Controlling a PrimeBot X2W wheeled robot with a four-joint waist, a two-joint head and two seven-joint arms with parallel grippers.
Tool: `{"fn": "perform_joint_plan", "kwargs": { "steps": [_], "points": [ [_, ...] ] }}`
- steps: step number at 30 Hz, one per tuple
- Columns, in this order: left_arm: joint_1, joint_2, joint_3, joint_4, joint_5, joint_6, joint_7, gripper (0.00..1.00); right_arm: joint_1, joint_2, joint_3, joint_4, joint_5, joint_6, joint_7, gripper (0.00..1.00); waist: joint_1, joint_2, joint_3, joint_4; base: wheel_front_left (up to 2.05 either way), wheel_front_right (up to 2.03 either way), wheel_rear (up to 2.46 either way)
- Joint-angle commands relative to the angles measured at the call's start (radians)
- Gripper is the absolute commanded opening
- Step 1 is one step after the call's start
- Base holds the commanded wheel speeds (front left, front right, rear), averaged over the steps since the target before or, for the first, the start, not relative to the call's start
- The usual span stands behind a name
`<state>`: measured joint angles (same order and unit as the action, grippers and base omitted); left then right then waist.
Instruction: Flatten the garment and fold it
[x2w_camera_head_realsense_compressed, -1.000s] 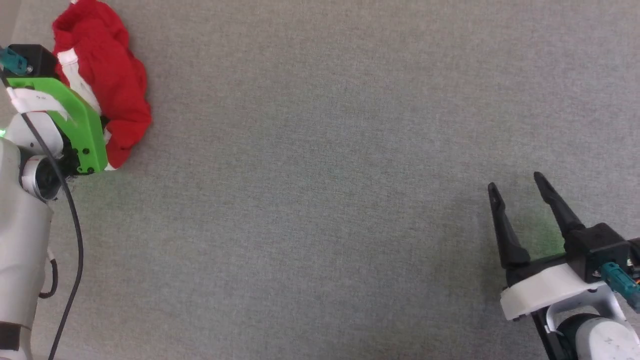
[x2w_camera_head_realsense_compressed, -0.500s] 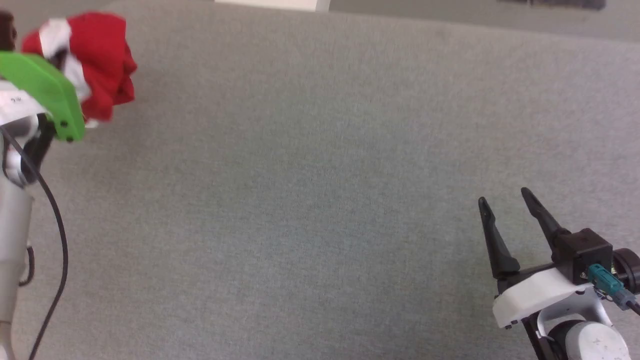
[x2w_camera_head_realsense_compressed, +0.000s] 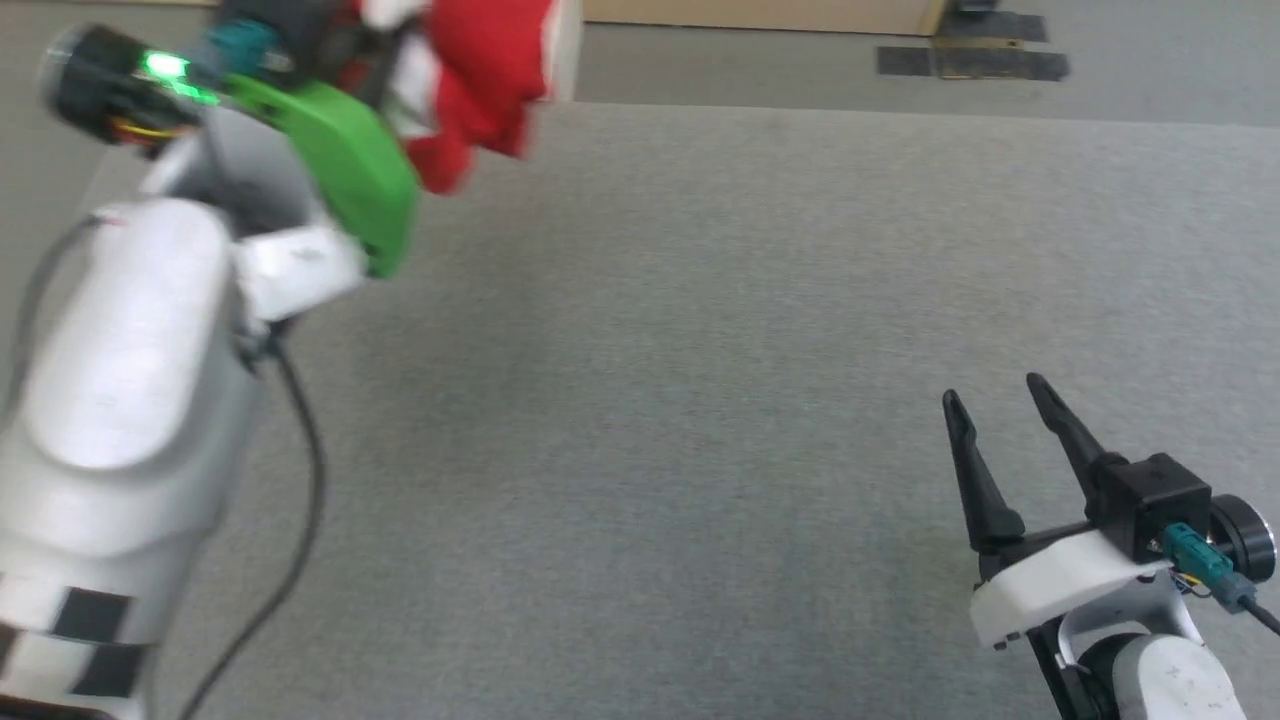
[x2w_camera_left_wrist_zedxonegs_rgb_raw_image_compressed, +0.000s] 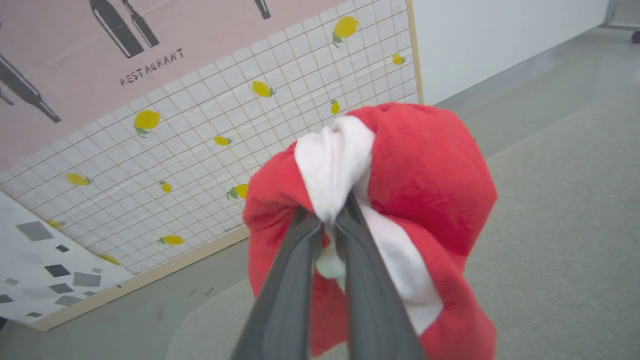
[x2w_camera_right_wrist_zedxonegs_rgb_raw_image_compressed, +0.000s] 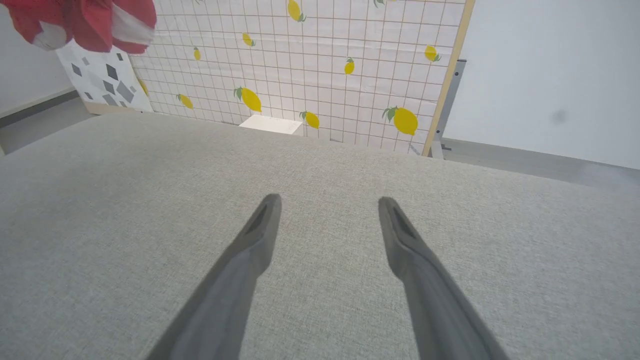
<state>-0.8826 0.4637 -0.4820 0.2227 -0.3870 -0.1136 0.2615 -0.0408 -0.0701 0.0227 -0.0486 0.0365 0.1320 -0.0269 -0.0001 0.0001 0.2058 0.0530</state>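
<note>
The red shorts (x2w_camera_head_realsense_compressed: 480, 70) with white trim hang bunched in the air at the head view's top left, above the grey fabric surface (x2w_camera_head_realsense_compressed: 700, 400). In the left wrist view my left gripper (x2w_camera_left_wrist_zedxonegs_rgb_raw_image_compressed: 327, 215) is shut on a white fold of the shorts (x2w_camera_left_wrist_zedxonegs_rgb_raw_image_compressed: 425, 170), red cloth draping around both fingers. The same bundle, the shorts (x2w_camera_right_wrist_zedxonegs_rgb_raw_image_compressed: 85, 22), shows at the upper left of the right wrist view. My right gripper (x2w_camera_head_realsense_compressed: 990, 395) rests low at the right, open and holding nothing; its fingers (x2w_camera_right_wrist_zedxonegs_rgb_raw_image_compressed: 260, 230) stand wide apart over bare fabric.
A lemon-patterned grid panel (x2w_camera_right_wrist_zedxonegs_rgb_raw_image_compressed: 320, 60) stands behind the surface's far edge. A small white box (x2w_camera_right_wrist_zedxonegs_rgb_raw_image_compressed: 272, 123) lies at its foot. Dark tape patches (x2w_camera_head_realsense_compressed: 970, 60) mark the floor beyond. My left forearm (x2w_camera_head_realsense_compressed: 130, 350) and its cable cover the left side of the head view.
My left arm has lifted the shorts off the surface and carried them up and rightward. The head camera has tilted up, revealing the far edge. The right gripper stays open.
</note>
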Motion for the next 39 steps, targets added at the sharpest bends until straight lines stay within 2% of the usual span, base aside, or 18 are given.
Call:
{"fn": "perform_joint_plan", "kwargs": {
  "steps": [1, 9, 13, 14, 15, 22, 28, 34, 39],
  "points": [
    [0.015, -0.022, -0.015, -0.004, 0.008, -0.002, -0.012, 0.0, -0.022, 0.005, -0.002, 0.002, -0.001, -0.001, -0.01, 1.0, 0.0001, -0.0001, 0.003, -0.062, 0.0, 0.0, 0.0],
    [0.056, -0.159, -0.106, 0.041, 0.03, 0.038, -0.044, 0.0, -0.05, 0.015, -0.03, 0.013, -0.014, -0.001, -0.036, 1.0, 0.0001, -0.0001, 0.049, -0.184, 0.0, 0.0, 0.0],
    [0.103, -0.204, -0.17, 0.105, 0.039, 0.036, -0.039, 0.0, -0.059, 0.018, -0.029, 0.025, -0.015, -0.001, -0.052, 1.0, 0.0001, -0.0001, 0.074, -0.232, 0.0, 0.0, 0.0],
    [0.119, -0.212, -0.192, 0.121, 0.039, 0.029, -0.033, 0.9, -0.062, 0.019, -0.029, 0.03, -0.015, -0.001, -0.056, 1.0, 0.0001, -0.0001, 0.079, -0.244, 0.0, 0.0, 0.0],
    [0.133, -0.222, -0.21, 0.131, 0.034, 0.023, -0.033, 1.0, -0.065, 0.019, -0.029, 0.034, -0.012, -0.001, -0.061, 1.0, 0.0001, -0.0001, 0.084, -0.252, 0.0, 0.0, 0.0],
    [0.166, -0.248, -0.252, 0.127, 0.018, 0.012, -0.065, 1.0, -0.068, 0.02, -0.036, 0.068, 0.008, -0.001, -0.082, 1.0, 0.0001, -0.0001, 0.073, -0.252, 0.0, 0.0, 0.0],
    [0.149, -0.23, -0.192, 0.088, -0.005, 0.047, -0.126, 1.0, -0.057, 0.02, -0.04, 0.087, 0.0, -0.001, -0.068, 1.0, 0.0001, -0.0001, -0.002, -0.183, 0.0, 0.0, 0.0],
    [0.182, -0.165, -0.091, 0.06, -0.031, 0.118, -0.198, 1.0, -0.033, 0.02, -0.044, 0.08, -0.006, -0.001, -0.046, 1.0, 0.0001, -0.0001, -0.062, -0.118, 0.0, 0.0, 0.0],
    [0.286, -0.091, -0.005, 0.001, -0.051, 0.191, -0.271, 1.0, -0.007, 0.02, -0.044, 0.066, -0.006, -0.001, -0.029, 1.0, 0.0001, -0.0001, -0.096, -0.074, 0.0, 0.0, 0.0]
  ]
}}
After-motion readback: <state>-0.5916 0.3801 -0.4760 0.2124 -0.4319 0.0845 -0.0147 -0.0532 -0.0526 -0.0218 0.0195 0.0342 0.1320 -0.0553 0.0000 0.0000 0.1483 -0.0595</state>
